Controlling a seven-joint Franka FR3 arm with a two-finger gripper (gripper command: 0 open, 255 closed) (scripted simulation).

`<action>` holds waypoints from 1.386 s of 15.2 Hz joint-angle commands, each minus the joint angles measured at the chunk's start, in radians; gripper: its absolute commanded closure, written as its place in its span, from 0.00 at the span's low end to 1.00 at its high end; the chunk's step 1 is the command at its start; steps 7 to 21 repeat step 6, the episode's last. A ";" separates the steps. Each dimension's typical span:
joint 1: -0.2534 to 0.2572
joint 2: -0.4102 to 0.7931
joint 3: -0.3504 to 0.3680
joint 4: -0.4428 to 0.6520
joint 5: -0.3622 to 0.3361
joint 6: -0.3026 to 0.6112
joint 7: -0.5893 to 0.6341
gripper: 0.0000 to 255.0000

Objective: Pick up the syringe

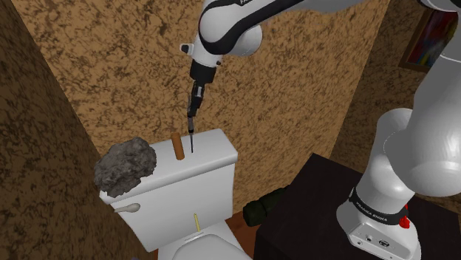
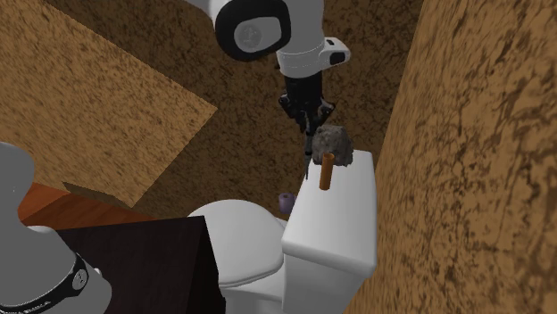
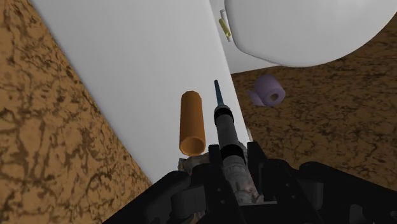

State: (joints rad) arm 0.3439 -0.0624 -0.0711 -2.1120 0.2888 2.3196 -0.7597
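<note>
Gripper (image 1: 195, 100), jaws clasping syringe (image 1: 190, 133); needle down over toilet tank lid (image 1: 219, 148), upright brown cylinder (image 1: 177, 147) just beside

- Black band (image 1: 375, 209) around the arm's lower link: it is carrying a line of small white lettering, too fine to be read.
- Same band (image 2: 73, 278), second exterior view: white lettering is showing again, unreadable.
- White upper link (image 1: 241, 4): dark marks are running off the picture's edge, illegible.

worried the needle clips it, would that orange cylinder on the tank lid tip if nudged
Probably: the orange cylinder stands upright, tall and narrow, so a nudge likely topples it. Being round, it may then roll off the tank lid.
</note>
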 commanded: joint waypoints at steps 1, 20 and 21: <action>-0.001 -0.009 0.000 0.014 -0.007 -0.023 0.009 1.00; -0.002 -0.021 0.000 0.044 -0.017 -0.063 0.022 1.00; -0.002 -0.021 0.000 0.044 -0.017 -0.063 0.022 1.00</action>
